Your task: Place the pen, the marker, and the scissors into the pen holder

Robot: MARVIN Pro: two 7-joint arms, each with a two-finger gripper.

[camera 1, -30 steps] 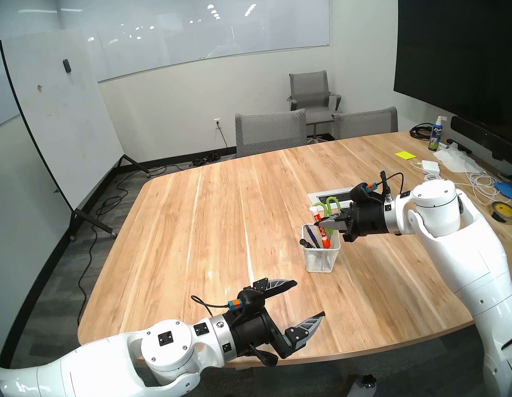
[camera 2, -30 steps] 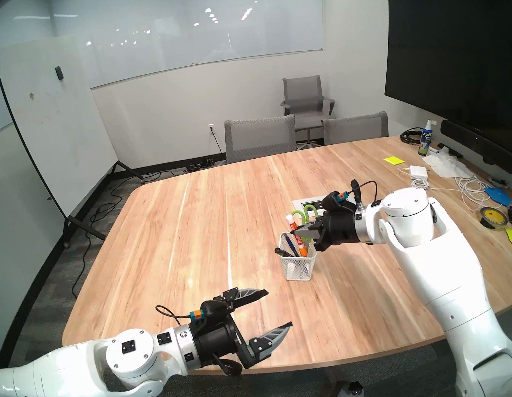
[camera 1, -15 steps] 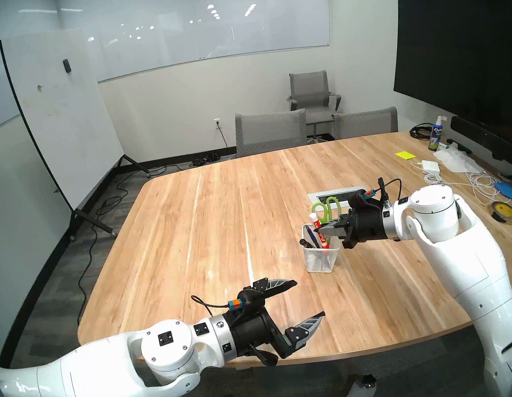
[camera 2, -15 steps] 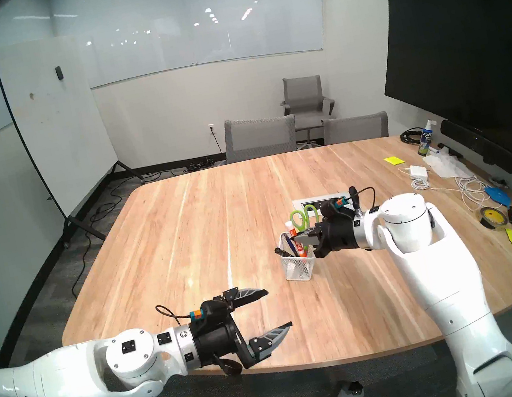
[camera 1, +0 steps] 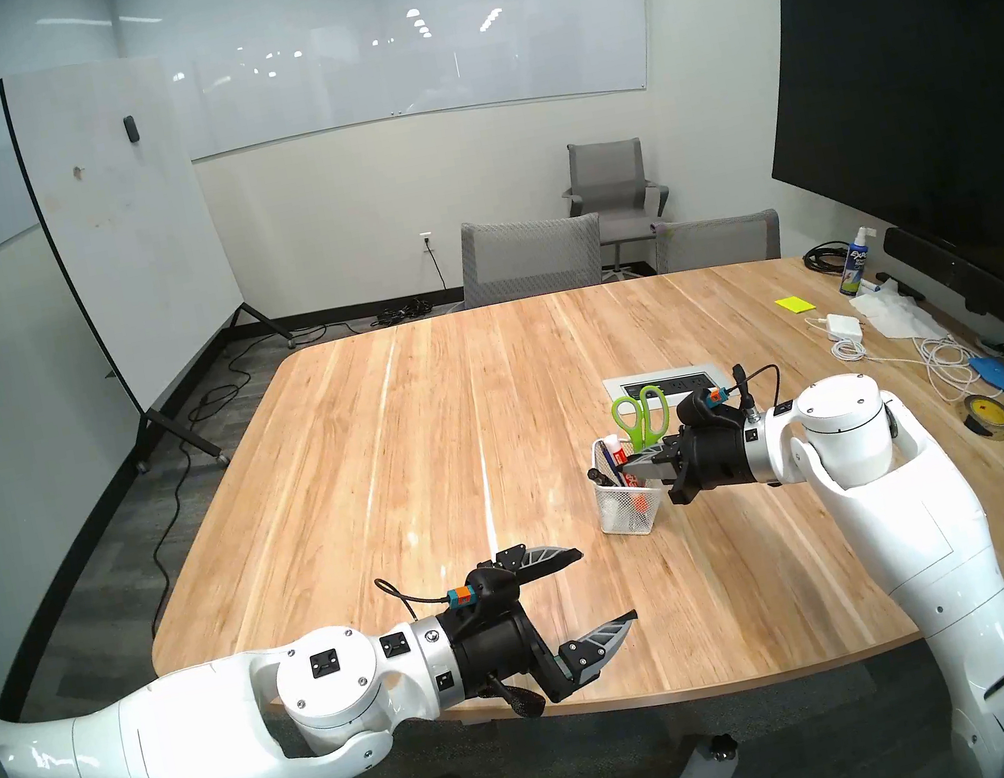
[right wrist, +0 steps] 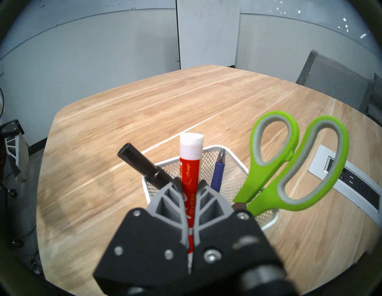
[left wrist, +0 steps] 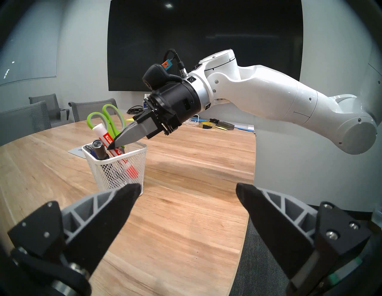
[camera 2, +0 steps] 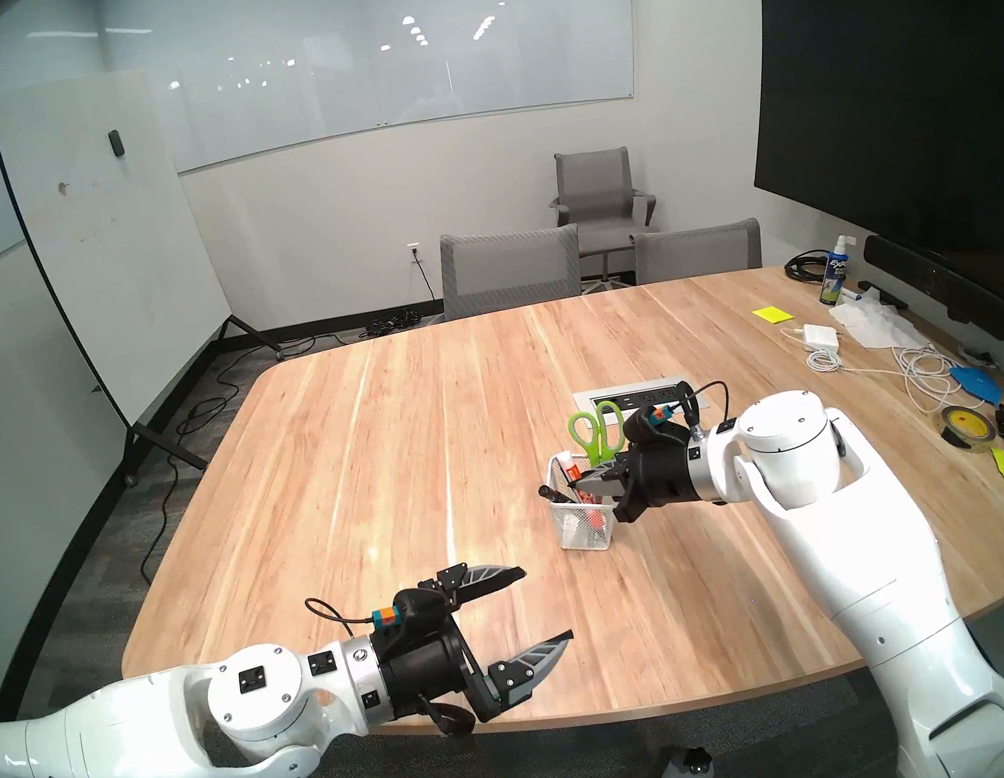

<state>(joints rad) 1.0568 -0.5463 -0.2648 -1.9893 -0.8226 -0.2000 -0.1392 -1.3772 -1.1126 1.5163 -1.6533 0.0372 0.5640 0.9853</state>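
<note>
The white mesh pen holder (camera 1: 630, 506) (camera 2: 584, 527) (left wrist: 115, 173) (right wrist: 227, 154) stands on the wooden table, right of centre. In it stand the green-handled scissors (camera 1: 645, 434) (camera 2: 600, 451) (left wrist: 110, 127) (right wrist: 256, 182), the blue pen (right wrist: 218, 171) and a black marker (right wrist: 142, 163) (left wrist: 99, 148). My right gripper (camera 1: 629, 463) (camera 2: 576, 482) (left wrist: 111, 145) (right wrist: 189, 184) is shut on a red-and-white marker (right wrist: 190, 171) (left wrist: 99, 129), upright with its lower end inside the holder. My left gripper (camera 1: 607, 583) (camera 2: 547, 601) (left wrist: 187, 189) is open and empty near the table's front edge.
A recessed power-outlet panel (camera 1: 662, 383) lies just behind the holder. Along the table's right side lie a charger (camera 1: 842, 326), white cables (camera 1: 942, 361), a tape roll (camera 1: 988, 413) and a spray bottle (camera 1: 855, 266). Grey chairs (camera 1: 529, 256) stand at the far edge.
My right gripper has moved down and slightly nearer, lowering the red-and-white marker deeper into the holder. The left arm has not moved.
</note>
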